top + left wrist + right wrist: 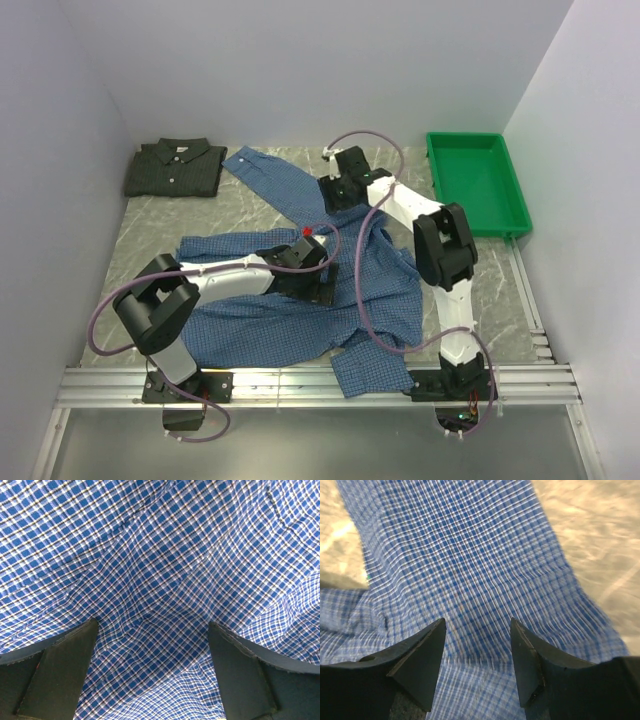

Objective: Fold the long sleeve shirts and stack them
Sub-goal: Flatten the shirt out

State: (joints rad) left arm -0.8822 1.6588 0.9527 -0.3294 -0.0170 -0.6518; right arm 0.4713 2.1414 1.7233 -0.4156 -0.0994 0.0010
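A blue check long sleeve shirt (270, 325) lies spread and rumpled across the middle of the table, one sleeve running to the back left. A dark green-grey check shirt (175, 168) lies folded at the back left corner. My left gripper (320, 285) hovers low over the blue shirt's body (160, 555), and the left wrist view shows my left gripper (152, 625) wide open with nothing held. My right gripper (333, 193) is over the base of that sleeve (460, 545). The right wrist view has my right gripper (477, 622) open, its fingers either side of the cloth.
A green plastic tray (478, 190) stands at the back right. White walls close in the left, back and right sides. Bare marbled tabletop (590, 525) shows beside the sleeve. An aluminium rail (300, 385) runs along the near edge.
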